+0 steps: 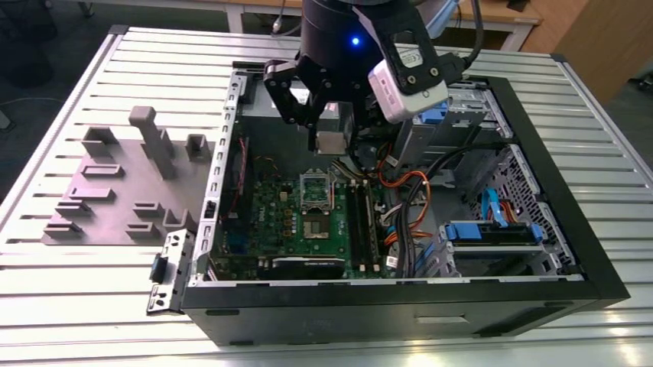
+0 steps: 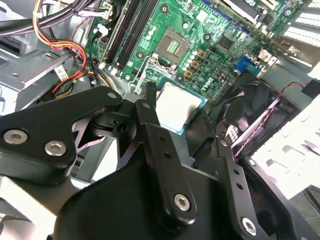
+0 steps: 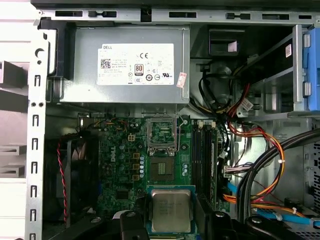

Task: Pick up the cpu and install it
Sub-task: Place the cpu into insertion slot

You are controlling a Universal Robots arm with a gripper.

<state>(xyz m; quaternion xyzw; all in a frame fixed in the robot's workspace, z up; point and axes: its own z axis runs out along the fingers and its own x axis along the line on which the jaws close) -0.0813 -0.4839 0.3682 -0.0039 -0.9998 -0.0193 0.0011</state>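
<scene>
My gripper (image 1: 332, 139) hangs above the open computer case (image 1: 571, 252), shut on the cpu (image 1: 329, 142). The cpu is a small square chip with a silver top, pinched at two opposite edges by the black fingers (image 3: 131, 222). In both wrist views the cpu (image 2: 179, 107) (image 3: 171, 210) sits between the fingers, above the green motherboard (image 3: 120, 160). The open socket (image 3: 162, 169) (image 1: 317, 225) lies on the board just beyond the chip, with its silver metal frame (image 3: 162, 134) folded back. The cpu is still clear of the socket (image 2: 175, 42).
A grey power supply with a white label (image 3: 127, 65) stands at the far wall of the case. Orange and black cables (image 3: 250, 145) and memory slots (image 3: 202, 160) flank the socket. A black fan (image 3: 75, 175) sits beside the board. A grey fixture plate (image 1: 122, 183) lies on the table.
</scene>
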